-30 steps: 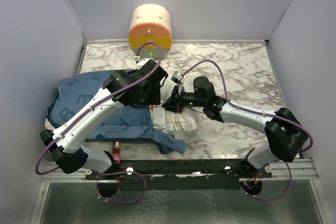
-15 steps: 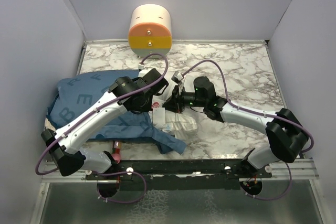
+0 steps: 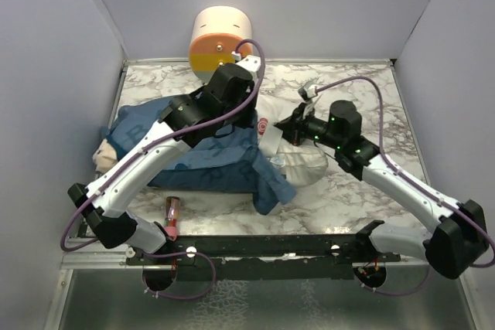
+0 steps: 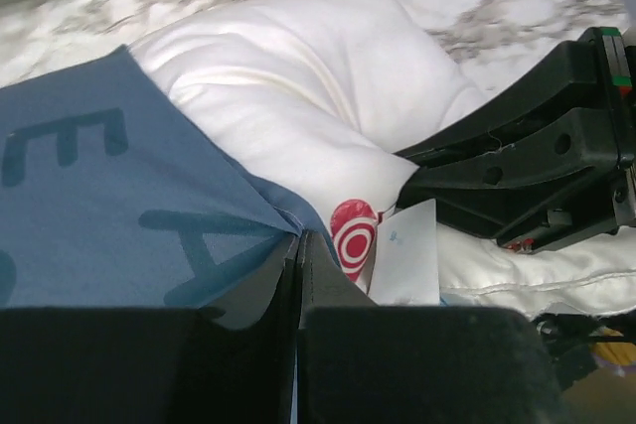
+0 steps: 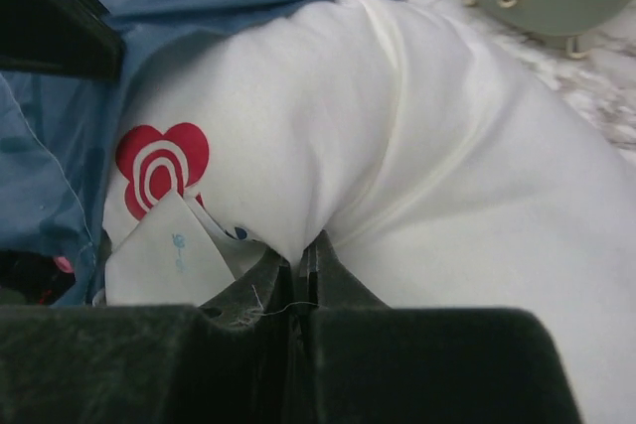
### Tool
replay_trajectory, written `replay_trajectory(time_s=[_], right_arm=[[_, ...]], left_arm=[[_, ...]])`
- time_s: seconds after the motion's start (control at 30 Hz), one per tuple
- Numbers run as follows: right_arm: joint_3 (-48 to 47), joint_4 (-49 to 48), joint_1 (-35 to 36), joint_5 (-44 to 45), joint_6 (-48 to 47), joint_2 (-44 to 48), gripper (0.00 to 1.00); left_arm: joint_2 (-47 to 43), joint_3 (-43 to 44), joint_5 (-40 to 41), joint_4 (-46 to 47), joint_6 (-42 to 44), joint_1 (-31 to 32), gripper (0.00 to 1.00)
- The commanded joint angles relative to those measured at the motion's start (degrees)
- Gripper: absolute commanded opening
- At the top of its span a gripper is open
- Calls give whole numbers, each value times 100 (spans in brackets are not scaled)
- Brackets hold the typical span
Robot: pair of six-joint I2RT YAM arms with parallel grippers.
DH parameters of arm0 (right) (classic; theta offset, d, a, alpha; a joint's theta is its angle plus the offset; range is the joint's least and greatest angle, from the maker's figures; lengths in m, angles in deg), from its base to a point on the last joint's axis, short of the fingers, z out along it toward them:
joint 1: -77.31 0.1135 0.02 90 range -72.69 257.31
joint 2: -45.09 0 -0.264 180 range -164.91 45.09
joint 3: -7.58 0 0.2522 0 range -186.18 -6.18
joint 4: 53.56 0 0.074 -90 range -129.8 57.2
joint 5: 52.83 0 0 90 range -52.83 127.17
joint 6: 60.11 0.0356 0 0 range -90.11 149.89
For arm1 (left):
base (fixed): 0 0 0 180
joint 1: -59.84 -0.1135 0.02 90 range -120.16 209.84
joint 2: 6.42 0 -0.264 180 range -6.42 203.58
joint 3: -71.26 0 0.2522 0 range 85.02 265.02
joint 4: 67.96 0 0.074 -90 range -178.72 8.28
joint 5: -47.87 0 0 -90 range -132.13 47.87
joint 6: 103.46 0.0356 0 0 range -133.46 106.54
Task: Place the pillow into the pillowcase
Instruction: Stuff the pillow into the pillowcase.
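The blue pillowcase (image 3: 205, 156) lies left of centre, its lettered cloth covering the left part of the left wrist view (image 4: 109, 196). The white pillow (image 3: 302, 164) sticks out of its right side. It bulges in the left wrist view (image 4: 318, 76) and fills the right wrist view (image 5: 427, 156), with a red heart label (image 5: 159, 161) and a paper tag (image 4: 409, 255). My left gripper (image 3: 254, 123) is shut on the pillowcase's edge (image 4: 298, 237). My right gripper (image 3: 285, 125) is shut on a pinch of pillow fabric (image 5: 308, 245), close beside the left one (image 4: 517, 176).
A cream-and-orange cylinder (image 3: 223, 36) stands at the back wall, just behind the left wrist. Grey walls close in the marble table (image 3: 363, 98) on three sides. A small red item (image 3: 172, 212) lies by the left arm's base.
The left gripper has shut on the pillowcase's edge and moved back and right. The right gripper has drawn the pillow right. Pillow and case have shifted toward the back right.
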Motion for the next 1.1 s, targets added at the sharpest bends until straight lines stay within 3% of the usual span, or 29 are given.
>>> replay_trajectory(time_s=[0.0,0.23,0.33,0.43,0.5,0.57,0.73,0.9,1.07], right_arm=[[-146,729,-304,29,-405,757,0],[1272,1049,-305,-1095,94,1734,1],[1505,1365,-305,-1159,233,2387,22],[1304,1740,-306,-1140,53,2774,37],[1035,1942,-305,-1195,-153,2786,44],[684,2008,-305,-1238,-265,2650,50],[-67,1678,-305,-1079,-20,2141,64],[-503,1586,-305,-733,284,1667,67],[-685,1955,-305,-60,314,1464,70]], left_arm=[[210,162,-1713,2802,348,80,0],[-623,-2102,-2949,3423,-480,72,0],[-1321,-3057,-2623,3300,-980,62,5],[-2058,-3384,-1842,2980,-1289,50,27],[-2349,-3296,-1360,2664,-1303,22,40],[-2416,-3010,-1115,2335,-1216,-19,44],[-1871,-1665,-896,1548,-866,-61,45],[-1212,-782,-452,982,-295,-123,52],[-378,-138,-558,881,32,-425,53]])
